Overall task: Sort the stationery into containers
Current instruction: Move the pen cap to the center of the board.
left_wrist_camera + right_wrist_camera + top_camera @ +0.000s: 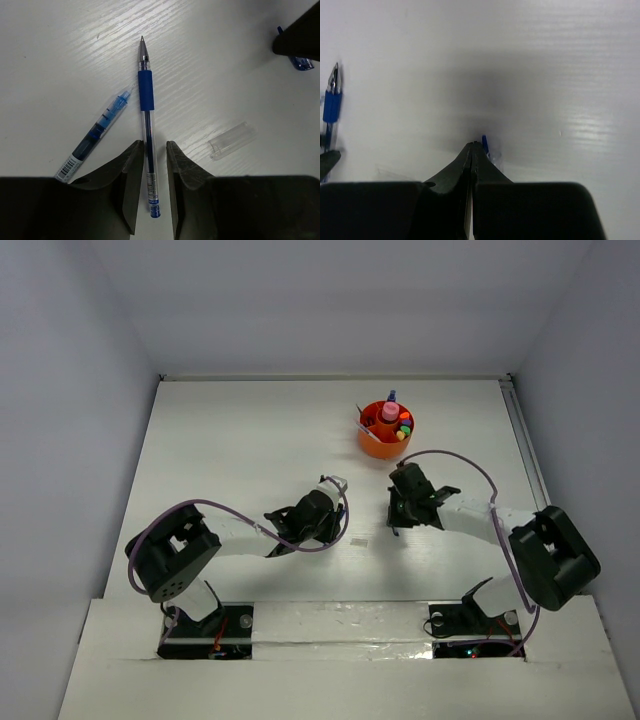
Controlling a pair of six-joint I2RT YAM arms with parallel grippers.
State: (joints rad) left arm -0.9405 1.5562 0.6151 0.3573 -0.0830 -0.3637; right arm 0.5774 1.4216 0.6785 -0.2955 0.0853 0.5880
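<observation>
A blue pen [146, 95] lies flat on the white table, its rear end between the fingers of my left gripper [154, 145]. That gripper is open, with a sliver of gap on each side of the pen. A loose blue refill [100, 131] lies left of the pen and a clear tube [232, 141] to its right. My right gripper [472, 145] is shut, tips low over the table. A small blue cap piece [484, 145] pokes out beside its right fingertip; I cannot tell whether it is pinched. The orange tub [386, 430] stands at the back, filled with several items.
In the top view both arms meet mid-table, the right gripper [398, 524] a short way right of the left arm's wrist [310, 515]. White walls close the table at the back and sides. In the left wrist view the right gripper [297, 35] shows dark at the upper right.
</observation>
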